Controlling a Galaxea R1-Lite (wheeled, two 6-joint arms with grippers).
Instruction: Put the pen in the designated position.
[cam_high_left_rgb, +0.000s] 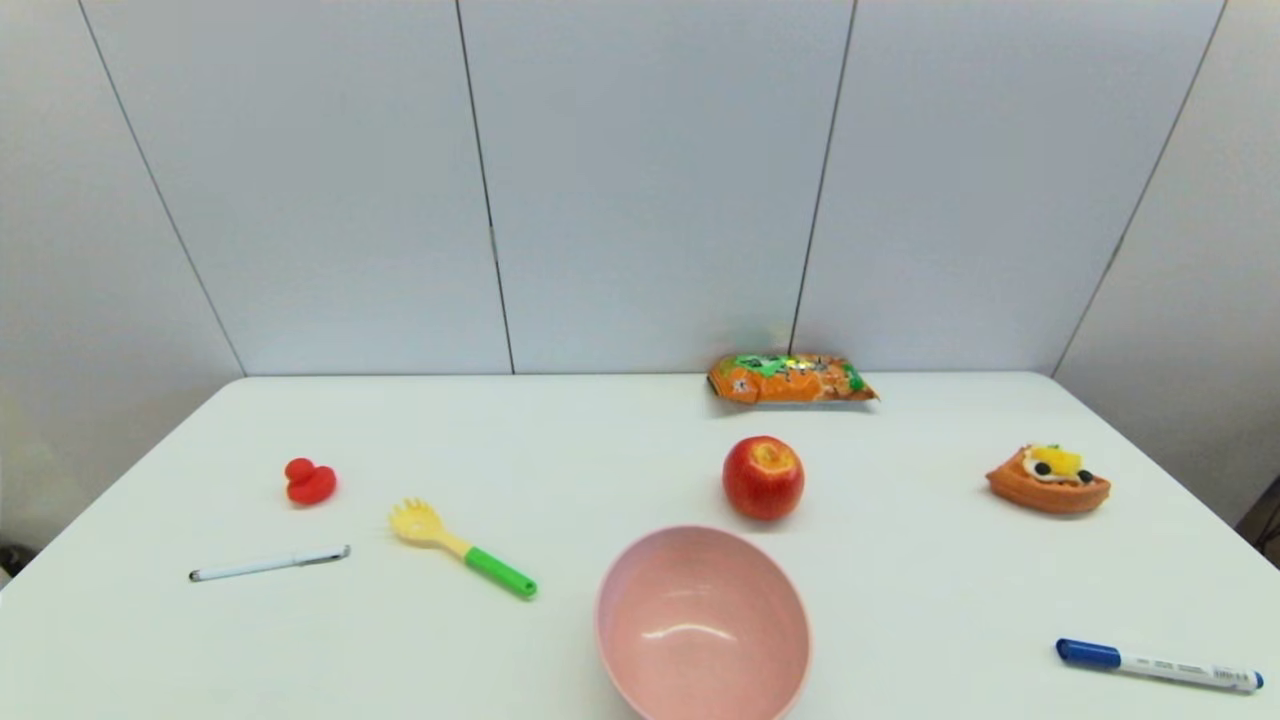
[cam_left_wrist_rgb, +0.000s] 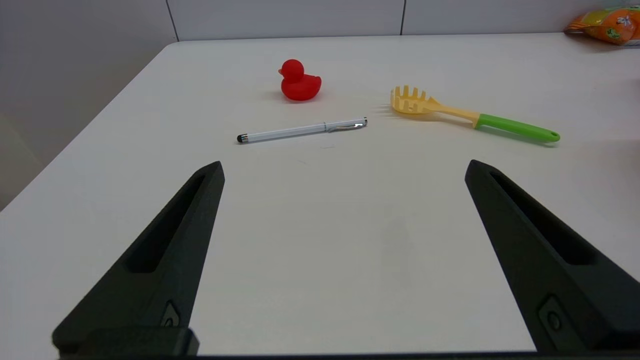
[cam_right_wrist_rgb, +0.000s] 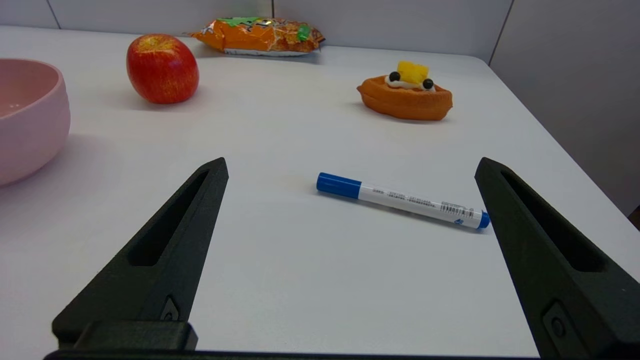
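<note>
The pen is a slim white stick with a dark tip, lying flat on the left side of the table in the head view. The left wrist view shows the same pen a short way beyond my left gripper, which is open and holds nothing. My right gripper is open too, low over the right side of the table. A thicker white marker with a blue cap lies just ahead of it. Neither arm appears in the head view.
A red toy duck and a yellow fork with a green handle lie near the pen. A pink bowl stands at front centre, with an apple behind it. An orange snack bag lies at the back, a toy waffle on the right.
</note>
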